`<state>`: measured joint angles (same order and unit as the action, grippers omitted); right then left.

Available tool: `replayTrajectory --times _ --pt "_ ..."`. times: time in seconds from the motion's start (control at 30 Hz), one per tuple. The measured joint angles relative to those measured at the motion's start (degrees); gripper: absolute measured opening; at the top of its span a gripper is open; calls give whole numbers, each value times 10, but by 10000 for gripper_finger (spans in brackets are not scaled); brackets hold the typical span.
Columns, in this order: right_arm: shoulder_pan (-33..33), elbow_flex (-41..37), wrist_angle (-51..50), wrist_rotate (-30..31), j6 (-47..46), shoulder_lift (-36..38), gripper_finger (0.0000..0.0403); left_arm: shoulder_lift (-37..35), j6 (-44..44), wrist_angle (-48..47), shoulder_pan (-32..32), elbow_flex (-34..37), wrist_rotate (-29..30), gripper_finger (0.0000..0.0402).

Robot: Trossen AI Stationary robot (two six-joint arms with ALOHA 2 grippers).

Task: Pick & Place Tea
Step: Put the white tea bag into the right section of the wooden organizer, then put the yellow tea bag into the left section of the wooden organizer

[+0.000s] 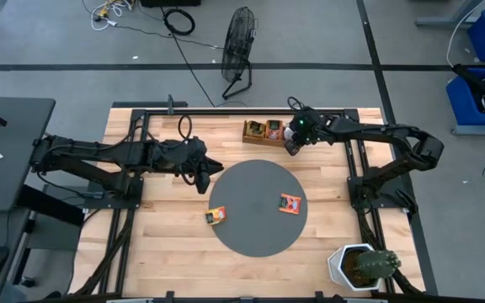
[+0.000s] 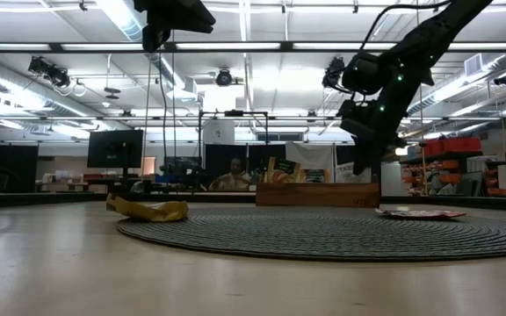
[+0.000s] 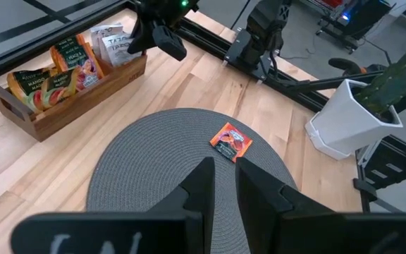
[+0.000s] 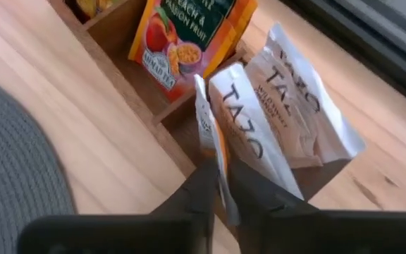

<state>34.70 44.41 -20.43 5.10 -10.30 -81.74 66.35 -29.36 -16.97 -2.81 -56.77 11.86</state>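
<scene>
A long wooden tray (image 1: pixel 263 132) near the table's far edge holds tea sachets standing on edge: orange-red ones (image 4: pixel 189 35) and white ones (image 4: pixel 287 106). My right gripper (image 4: pixel 220 176) is over the tray's right end, shut on a white sachet. Two more sachets lie flat on the round grey mat (image 1: pixel 257 227): an orange-red one (image 1: pixel 289 204) on its right and a yellow-orange one (image 1: pixel 215 217) at its left edge. My left gripper (image 1: pixel 202 174) hovers left of the mat, holding nothing, its fingers a narrow gap apart (image 3: pixel 224 187). My right gripper pinches a white sachet with an orange edge by its upper edge (image 4: pixel 213 137), between the two fingers, coming from above and pointing down. The sachet stands upright in the tray's end compartment, next to the other white sachets; its lower part is hidden by the tray wall.
A white pot with a cactus (image 1: pixel 365 265) stands at the table's near right corner. Dark frame rails (image 1: pixel 356 168) run along the table's left, right and far sides. In the low view a person (image 2: pixel 233 175) sits far behind the table.
</scene>
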Motion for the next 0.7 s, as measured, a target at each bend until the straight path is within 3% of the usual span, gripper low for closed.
replayTrajectory --times 0.37,0.53,0.7 --pt "0 90 -108 -2 8 1 116 0 -15 -16 -1 0 0 60" --pt "-10 130 -146 -1 19 39 135 0 -102 -103 -1 0 -44 61" --pt "-44 141 -145 -26 12 104 141 0 -253 -214 -17 0 -59 90"
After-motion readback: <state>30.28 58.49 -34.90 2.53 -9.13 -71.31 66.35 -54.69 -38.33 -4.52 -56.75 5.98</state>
